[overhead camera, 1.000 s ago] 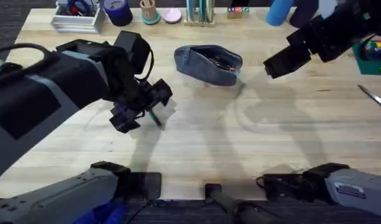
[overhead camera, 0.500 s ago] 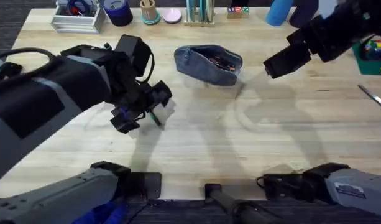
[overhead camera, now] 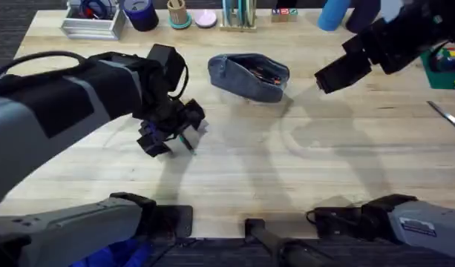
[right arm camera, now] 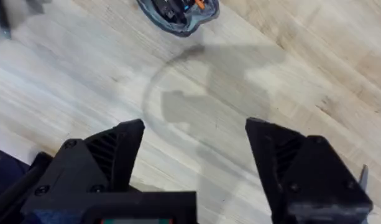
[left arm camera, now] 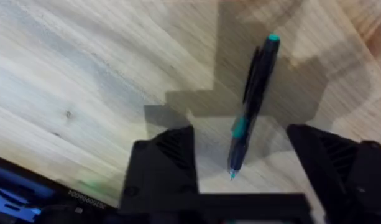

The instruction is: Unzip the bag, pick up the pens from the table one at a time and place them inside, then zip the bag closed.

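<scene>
The grey-blue bag (overhead camera: 248, 76) lies at the back middle of the table (overhead camera: 301, 163), its zipper open and dark items with orange bits showing inside; it also appears as bag (right arm camera: 178, 11). A dark pen (left arm camera: 252, 102) with a teal tip and teal band lies flat on the wood between the fingers of my left gripper (left arm camera: 240, 158), which is open and straddles it. From overhead, the pen (overhead camera: 187, 142) peeks out beside my left gripper (overhead camera: 175, 132). My right gripper (overhead camera: 327, 78) hovers right of the bag, and the right gripper (right arm camera: 193, 155) is open and empty.
Along the back edge stand a white tray (overhead camera: 93, 21), a dark blue cup (overhead camera: 142, 13), a wooden holder (overhead camera: 177, 13) and a blue cylinder (overhead camera: 332, 15). Metal scissors (overhead camera: 446, 115) lie at the right edge below a green mat (overhead camera: 446, 70).
My left arm has shifted slightly over the pen, and its gripper has settled a little closer around it. The right arm and the bag have not moved.
</scene>
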{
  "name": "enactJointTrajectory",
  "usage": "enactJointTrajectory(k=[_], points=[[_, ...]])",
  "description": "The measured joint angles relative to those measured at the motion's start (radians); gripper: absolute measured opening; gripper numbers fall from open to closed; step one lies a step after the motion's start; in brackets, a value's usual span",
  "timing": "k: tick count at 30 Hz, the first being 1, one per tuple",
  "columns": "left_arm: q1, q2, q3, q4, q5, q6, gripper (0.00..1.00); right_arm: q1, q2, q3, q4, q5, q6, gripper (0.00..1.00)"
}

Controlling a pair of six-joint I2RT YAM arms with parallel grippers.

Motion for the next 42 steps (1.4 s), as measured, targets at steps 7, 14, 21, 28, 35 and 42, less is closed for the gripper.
enactJointTrajectory(k=[7,14,21,28,35,42], points=[[0.000,0.000,0.000,0.007,0.005,0.000,0.498,0.000,0.000,0.000,0.000,0.000,0.000,0.997],[0.000,0.001,0.005,0.026,0.009,-0.001,0.051,0.000,0.000,0.000,0.000,0.000,0.000,0.996],[0.001,0.001,0.005,0.026,0.008,-0.001,0.043,0.000,0.000,0.000,0.000,0.000,0.000,0.996],[0.001,0.001,0.005,0.026,0.008,-0.001,0.043,0.000,0.000,0.000,0.000,0.000,0.000,0.996],[0.001,0.001,0.005,0.031,0.008,-0.001,0.043,0.000,0.000,0.000,0.000,0.000,0.000,0.996],[0.001,-0.003,0.005,0.031,0.008,0.004,0.043,0.000,0.000,0.000,0.000,0.000,0.000,0.996]])
